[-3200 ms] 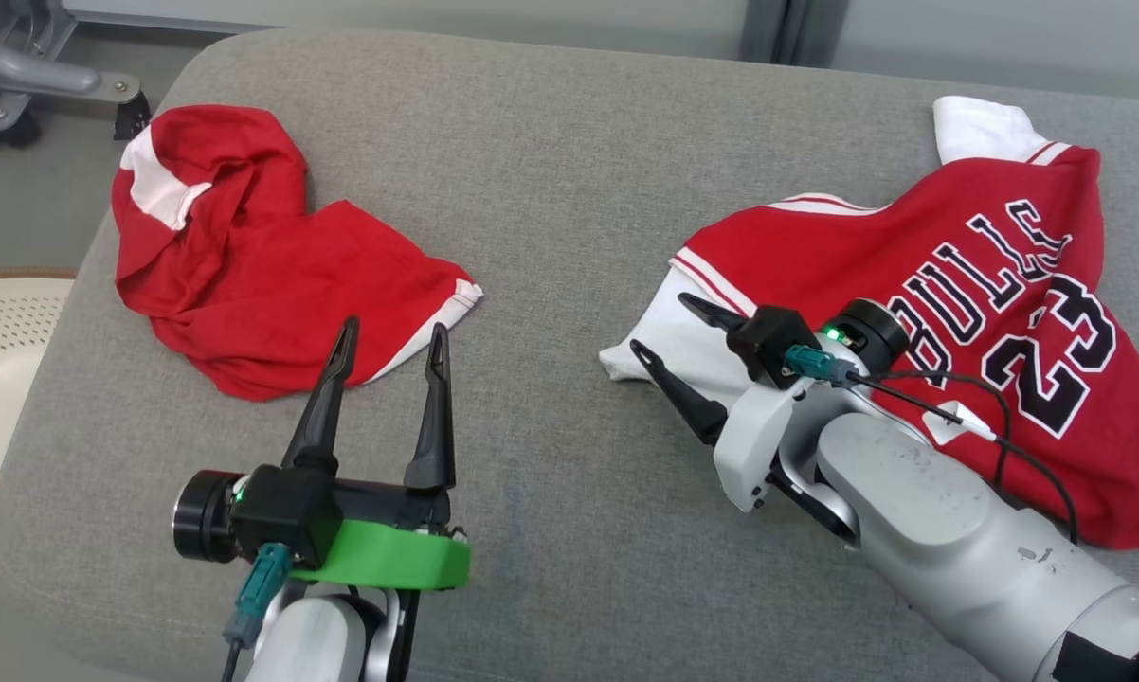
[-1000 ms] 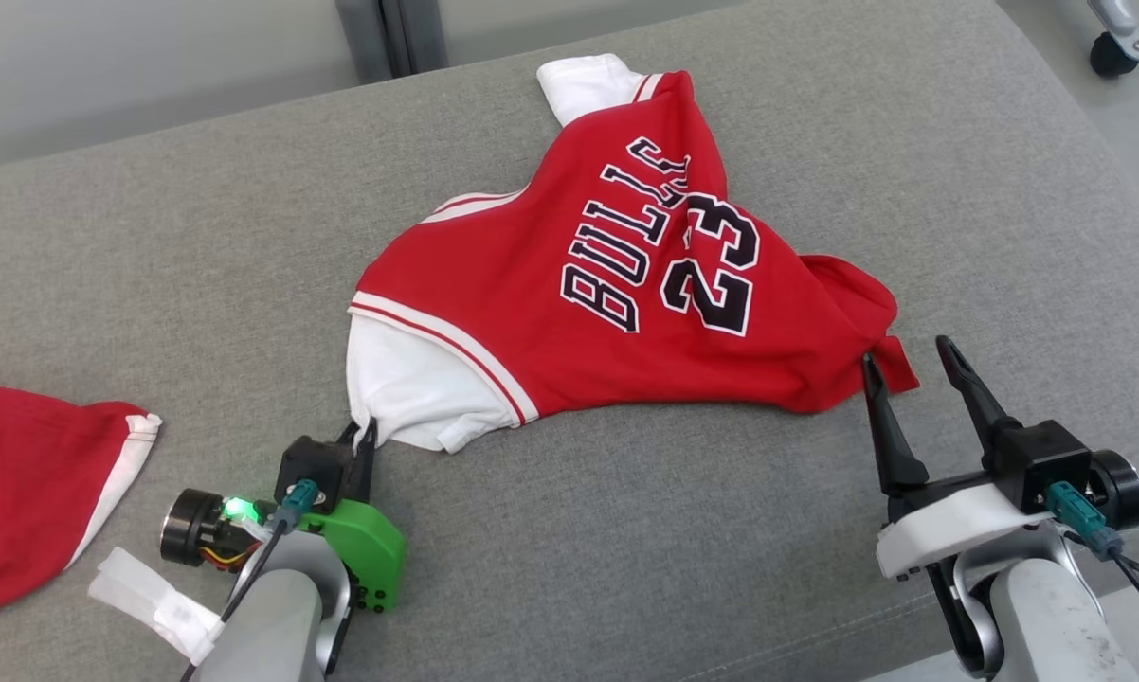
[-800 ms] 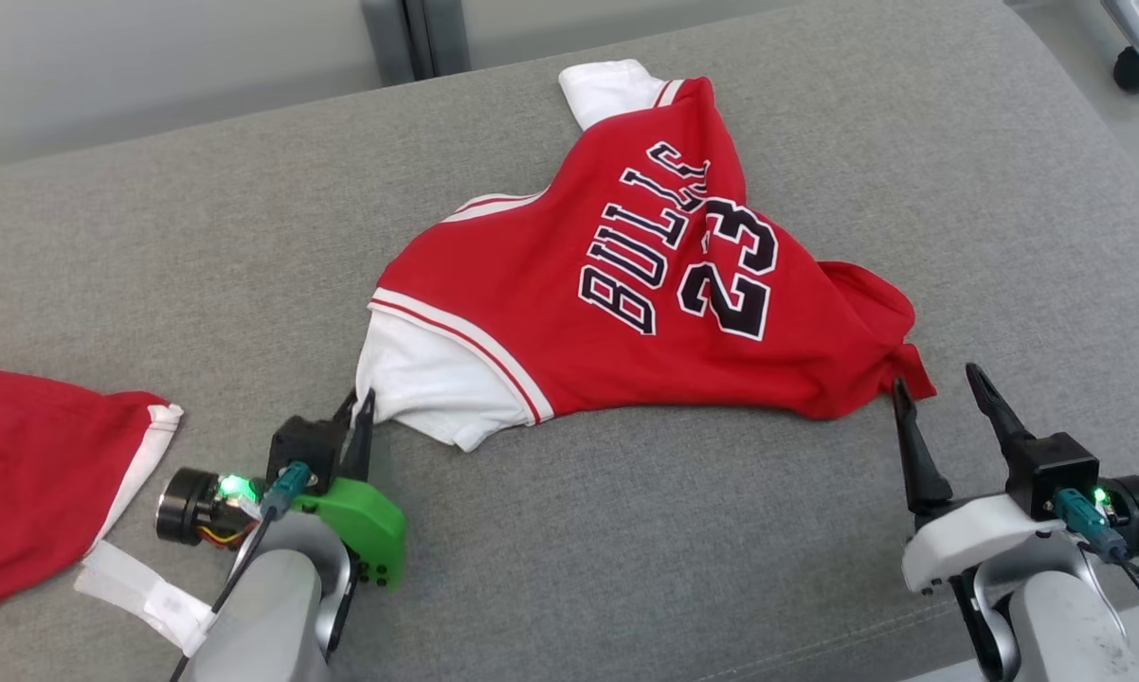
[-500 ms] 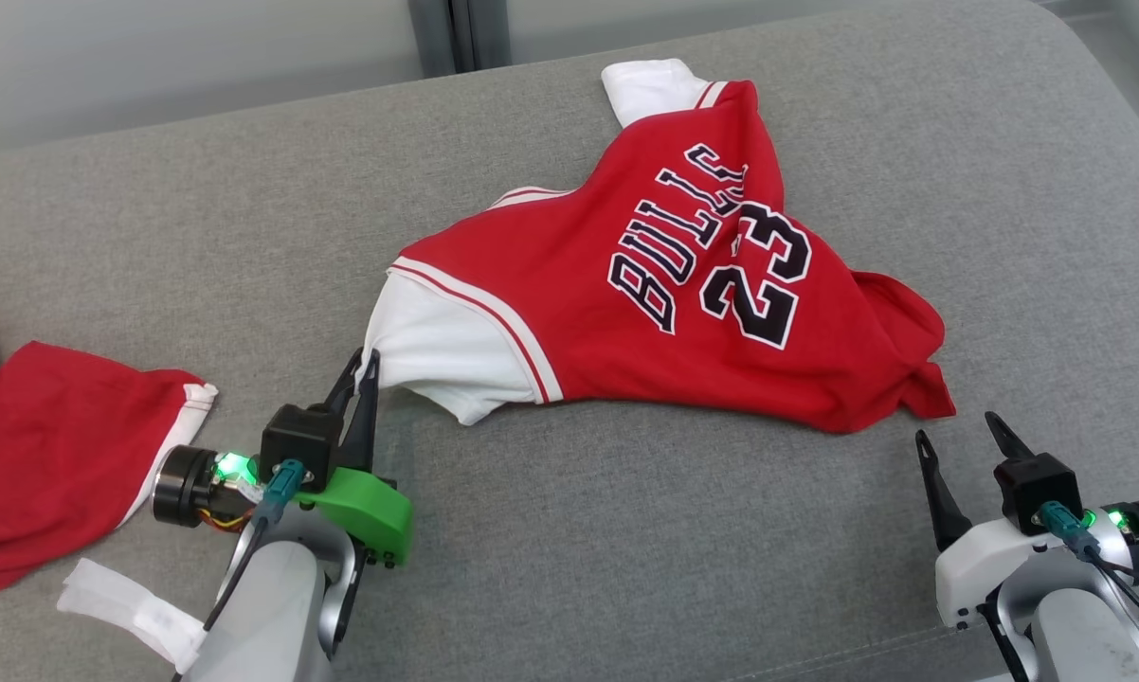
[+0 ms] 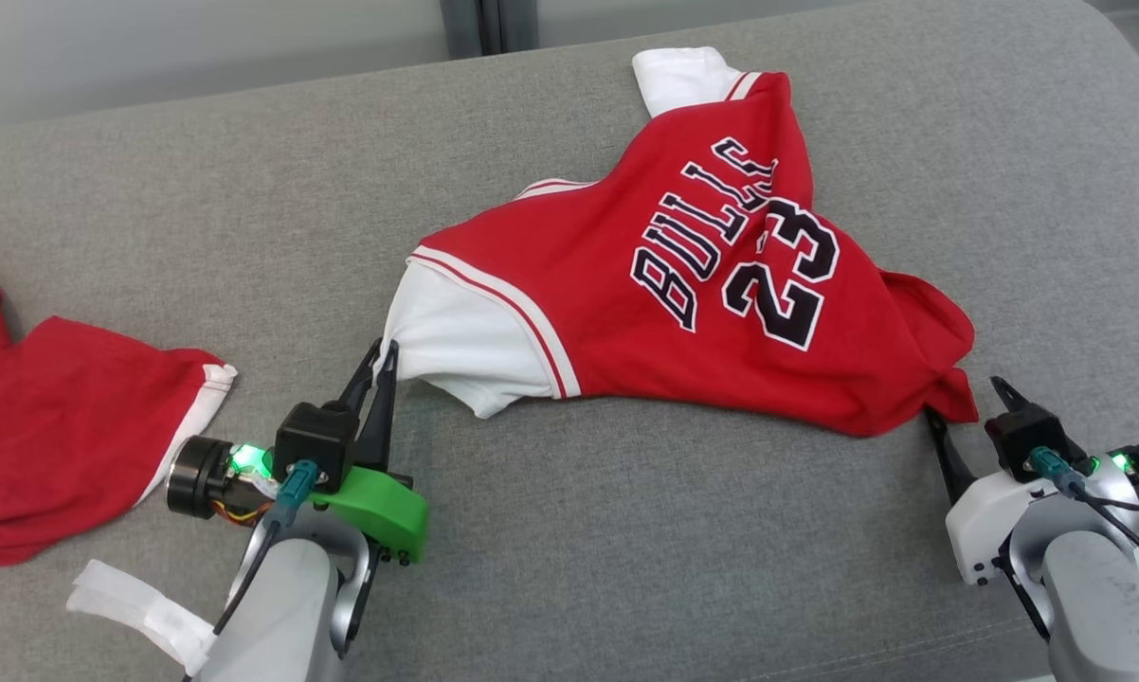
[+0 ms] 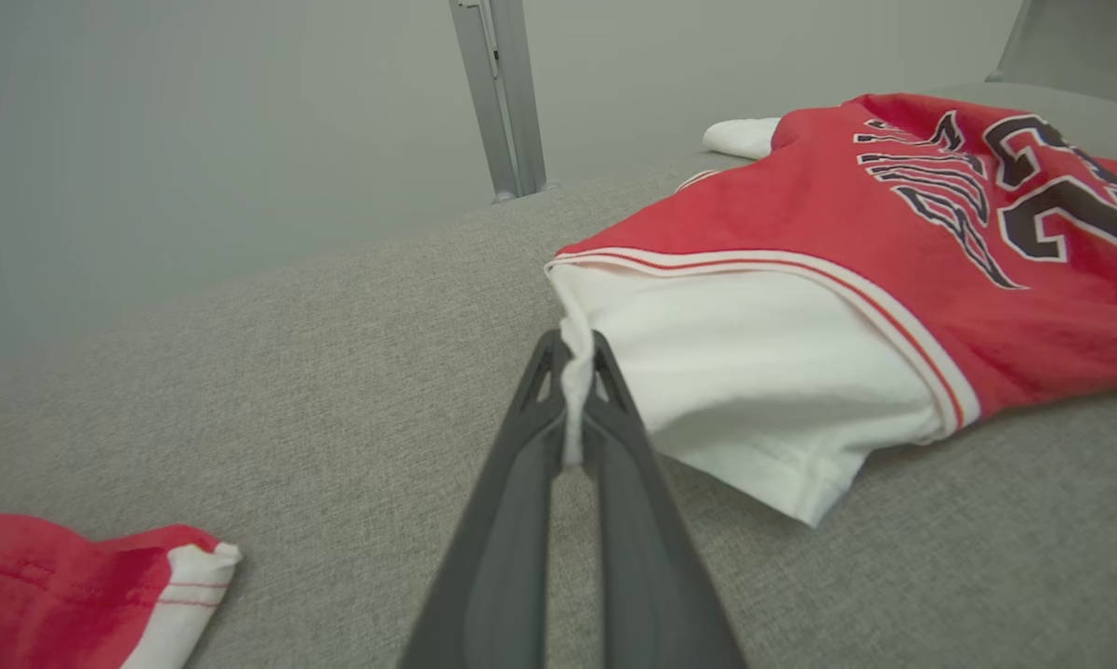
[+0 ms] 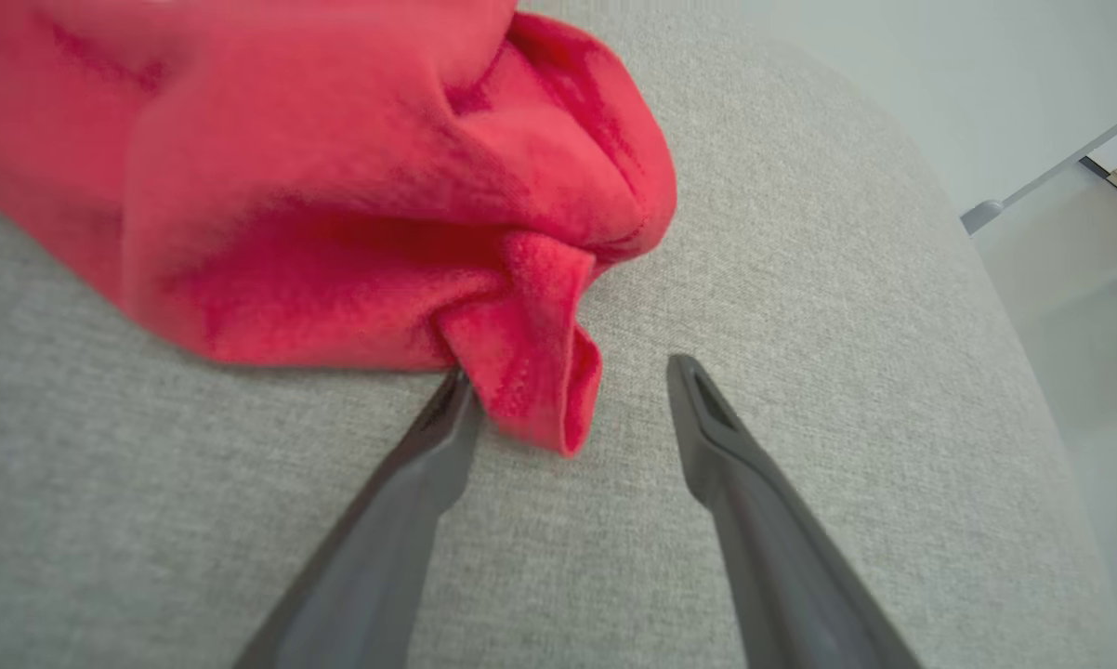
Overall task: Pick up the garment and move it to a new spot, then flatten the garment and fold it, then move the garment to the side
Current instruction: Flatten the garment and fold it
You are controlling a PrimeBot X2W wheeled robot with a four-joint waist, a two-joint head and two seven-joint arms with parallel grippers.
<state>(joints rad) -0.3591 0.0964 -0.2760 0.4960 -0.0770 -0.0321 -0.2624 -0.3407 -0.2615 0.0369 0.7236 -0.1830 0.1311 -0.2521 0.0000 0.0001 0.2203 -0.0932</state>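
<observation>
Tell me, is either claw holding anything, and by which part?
The left gripper is shut on the jersey, pinching the edge of its white sleeve. The right gripper is open around a red corner, holding nothing.

Wide grey woven-fabric upholstered cushion (image 5: pixel 569 549), rounded far edge and corners, serves as work surface. Plain pale grey wall (image 5: pixel 200 47) behind. Dark grey vertical metal post (image 5: pixel 487 24) against wall. Pale smooth floor (image 7: pixel 1088 297) beyond cushion edge. Light soft, even.

Bare cushion (image 5: pixel 276 237) lies open between jersey (image 5: pixel 569 284) and red garment (image 5: pixel 58 426).
</observation>
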